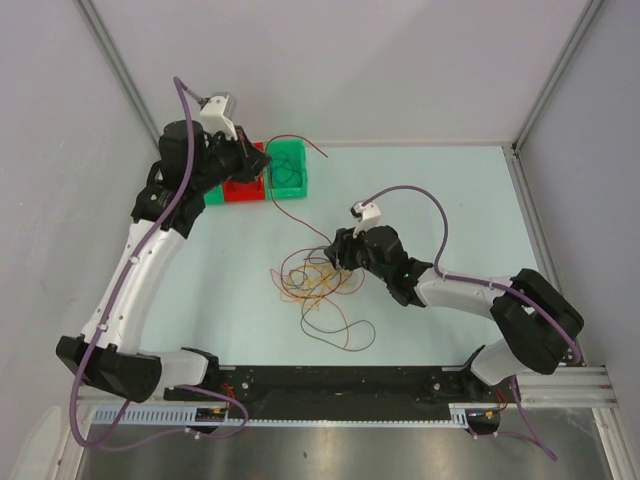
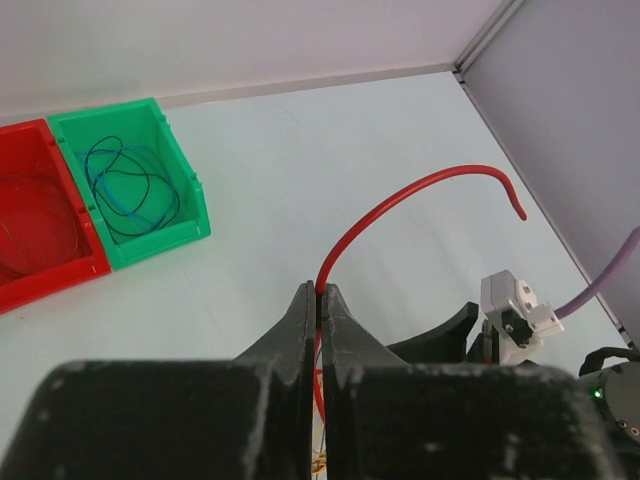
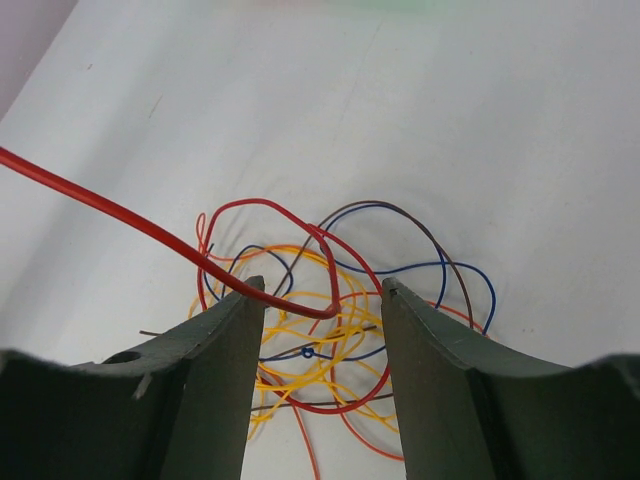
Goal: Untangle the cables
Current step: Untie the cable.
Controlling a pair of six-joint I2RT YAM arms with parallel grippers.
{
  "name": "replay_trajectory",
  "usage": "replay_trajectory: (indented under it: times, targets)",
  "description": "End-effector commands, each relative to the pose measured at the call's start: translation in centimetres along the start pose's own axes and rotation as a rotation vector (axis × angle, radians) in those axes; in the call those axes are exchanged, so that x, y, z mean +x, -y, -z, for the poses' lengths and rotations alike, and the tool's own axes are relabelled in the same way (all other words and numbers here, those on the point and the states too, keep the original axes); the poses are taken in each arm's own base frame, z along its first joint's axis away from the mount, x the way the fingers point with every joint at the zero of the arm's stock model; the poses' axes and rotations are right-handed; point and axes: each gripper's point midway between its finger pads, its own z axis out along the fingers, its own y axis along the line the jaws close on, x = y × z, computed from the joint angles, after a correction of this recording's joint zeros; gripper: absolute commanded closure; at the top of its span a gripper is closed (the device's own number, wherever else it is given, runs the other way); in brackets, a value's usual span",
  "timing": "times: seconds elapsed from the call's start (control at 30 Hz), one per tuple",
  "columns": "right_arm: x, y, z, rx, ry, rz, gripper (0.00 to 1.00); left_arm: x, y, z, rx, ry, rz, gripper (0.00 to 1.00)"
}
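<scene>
Left tool (image 2: 320, 293) pinches red cable (image 2: 400, 193); right tool (image 3: 323, 292) parted over the cables (image 3: 308, 351)

jaws: apart, above cable tangle (image 3: 318, 345) | red cable (image 3: 100, 203): slants from upper left, ending between jaws

Pale table (image 1: 450, 200), tangled cables (image 1: 320, 280) at ctr, green bin (image 1: 288, 168) & red bin (image 1: 243, 191) touching, far-left

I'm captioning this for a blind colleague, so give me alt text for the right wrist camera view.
The right gripper, jaws open, hovers over a loose tangle of cables in red, yellow, blue and brown on a pale table. One red cable rises from the pile, between the dark fingers, toward the upper left.
</scene>
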Motion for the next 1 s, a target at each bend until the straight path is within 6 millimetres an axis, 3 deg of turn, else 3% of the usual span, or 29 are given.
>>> replay_trajectory:
  times: [0.0, 0.07, 0.27, 0.5, 0.57, 0.63, 0.7, 0.87, 0.97]
  targets:
    - [-3.8, -1.8, -0.5, -0.029, 0.126, 0.044, 0.44, -1.8, 0.6, 0.7, 0.024, 0.029, 0.019, 1.0]
    - [-4.0, -2.0, -0.6, -0.031, 0.134, 0.052, 0.46, -1.8, 0.4, 0.5, 0.021, 0.023, 0.022, 1.0]
    - [-4.1, -2.3, -0.8, -0.024, 0.139, 0.063, 0.66, -2.4, 0.3, 0.4, 0.022, 0.025, 0.03, 1.0]
    - [-4.1, -2.6, -0.6, -0.023, 0.127, 0.068, 0.8, -3.2, -0.4, 0.4, 0.01, 0.037, 0.039, 1.0]
    - [-4.3, -2.7, -0.4, -0.018, 0.117, 0.059, 0.91, -3.3, -0.6, 0.5, 0.003, 0.04, 0.041, 1.0]
    - [-5.5, -2.9, -0.3, -0.001, 0.13, 0.048, 1.0, -3.4, -1.2, 0.7, -0.015, 0.048, 0.043, 1.0]
    - [-5.9, -3.0, 0.0, 0.008, 0.113, 0.045, 1.0, -3.1, -1.9, 0.8, -0.036, 0.045, 0.044, 0.99]
    - [-10.0, -5.1, 1.9, -0.033, 0.158, 0.028, 1.0, -1.7, -3.9, 1.2, -0.115, 0.03, 0.048, 0.98]
    - [-12.3, -6.4, 3.2, -0.068, 0.189, 0.006, 1.0, 0.3, -5.0, 1.1, -0.151, -0.003, 0.044, 0.83]
